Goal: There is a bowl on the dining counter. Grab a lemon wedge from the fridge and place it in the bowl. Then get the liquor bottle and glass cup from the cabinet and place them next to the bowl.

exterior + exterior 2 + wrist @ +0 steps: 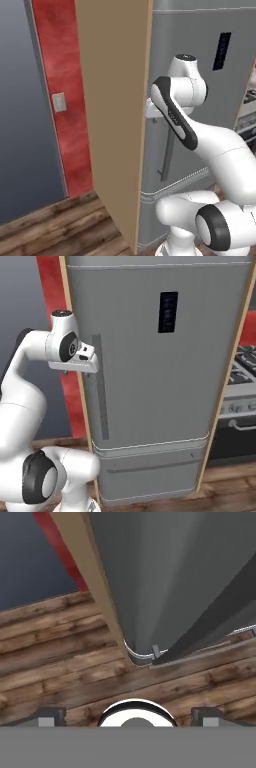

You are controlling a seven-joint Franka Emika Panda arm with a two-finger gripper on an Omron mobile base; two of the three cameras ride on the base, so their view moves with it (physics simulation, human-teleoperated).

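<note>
- The fridge is tall and grey, and its door is closed. It stands between tan wood side panels.
- A long vertical bar handle runs down the left part of the door, and a small dark panel sits near the top.
- The gripper is at the upper part of the handle, just beside it or touching it; I cannot tell which.
- In the hand view the two finger tips stand wide apart, so the gripper is spread and holds nothing.
- A stove stands to the right of the fridge.
- The floor is brown wood, and the wall behind is red.
</note>
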